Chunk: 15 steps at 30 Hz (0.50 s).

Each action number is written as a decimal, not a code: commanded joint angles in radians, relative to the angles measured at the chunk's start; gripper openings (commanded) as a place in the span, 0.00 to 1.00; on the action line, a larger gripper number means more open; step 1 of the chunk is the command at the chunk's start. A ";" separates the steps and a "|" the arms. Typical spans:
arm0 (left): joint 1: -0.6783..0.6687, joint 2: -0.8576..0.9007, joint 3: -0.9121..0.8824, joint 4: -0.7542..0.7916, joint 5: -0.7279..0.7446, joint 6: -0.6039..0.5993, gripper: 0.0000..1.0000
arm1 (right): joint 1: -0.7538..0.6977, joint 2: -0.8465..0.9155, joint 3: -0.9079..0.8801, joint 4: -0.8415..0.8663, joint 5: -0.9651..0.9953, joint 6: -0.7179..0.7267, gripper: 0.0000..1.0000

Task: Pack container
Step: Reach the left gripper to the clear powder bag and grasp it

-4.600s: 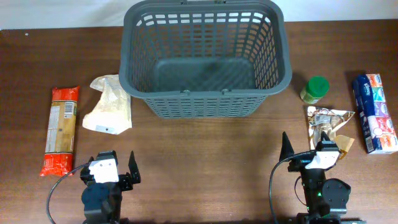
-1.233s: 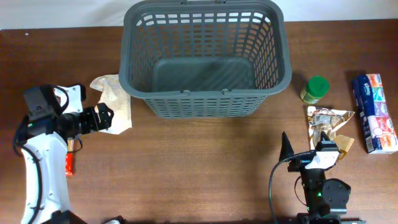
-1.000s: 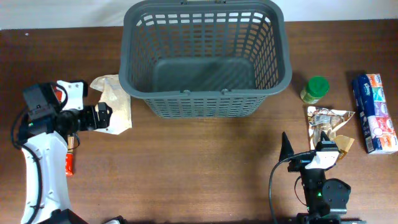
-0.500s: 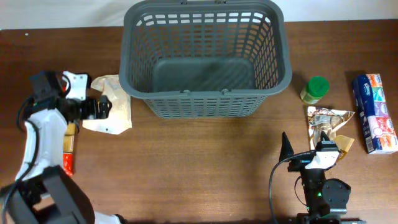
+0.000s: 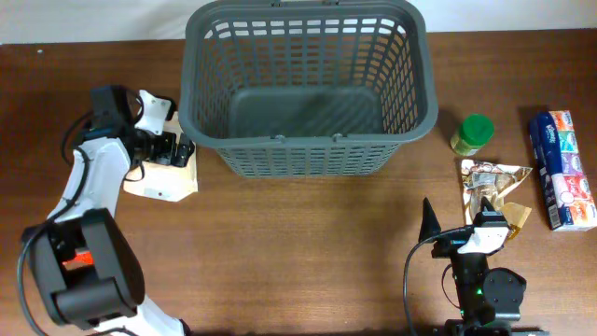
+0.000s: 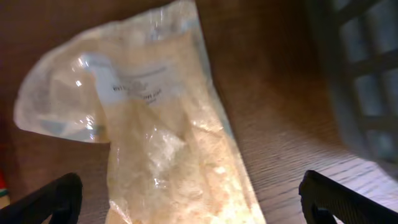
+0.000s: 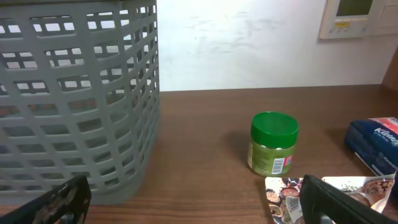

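The left gripper [image 5: 185, 151] hangs with its jaws spread wide over a flat, crinkled, pale plastic bag [image 6: 168, 143], one finger on each side and neither touching it. Its arm reaches up from the near-left edge, elbow bent, the wrist turned toward the basket. Half a second ago this gripper sat further left, over the bag's outer edge; it now stands just beside the basket wall. The right gripper [image 5: 457, 217] is parked at the near-right as before, fingers apart and empty.

The container, a dark grey plastic shopping basket [image 5: 298, 157] with slotted lattice sides and rounded corners, stands at the far middle of the wooden table [image 5: 308, 252], nothing in it. To its right are a green-lidded jar [image 5: 473, 133], a crinkled foil pouch [image 5: 490, 177] and a blue box [image 5: 562, 168].
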 commanded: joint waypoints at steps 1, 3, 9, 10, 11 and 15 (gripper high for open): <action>0.002 0.042 0.014 0.010 -0.018 0.014 0.99 | -0.008 -0.011 -0.005 -0.005 -0.013 -0.007 0.99; 0.002 0.053 0.014 0.016 -0.019 -0.002 0.99 | -0.008 -0.011 -0.005 -0.005 -0.013 -0.007 0.99; 0.006 0.063 0.014 0.062 -0.021 -0.102 0.99 | -0.008 -0.011 -0.005 -0.005 -0.013 -0.007 0.99; 0.006 0.063 0.014 0.066 -0.022 -0.115 0.99 | -0.008 -0.011 -0.005 -0.005 -0.013 -0.007 0.99; 0.006 0.063 0.014 0.067 -0.022 -0.125 0.99 | -0.008 -0.011 -0.005 -0.005 -0.013 -0.007 0.99; 0.006 0.070 0.014 0.066 -0.022 -0.147 0.99 | -0.008 -0.011 -0.005 -0.005 -0.013 -0.007 0.99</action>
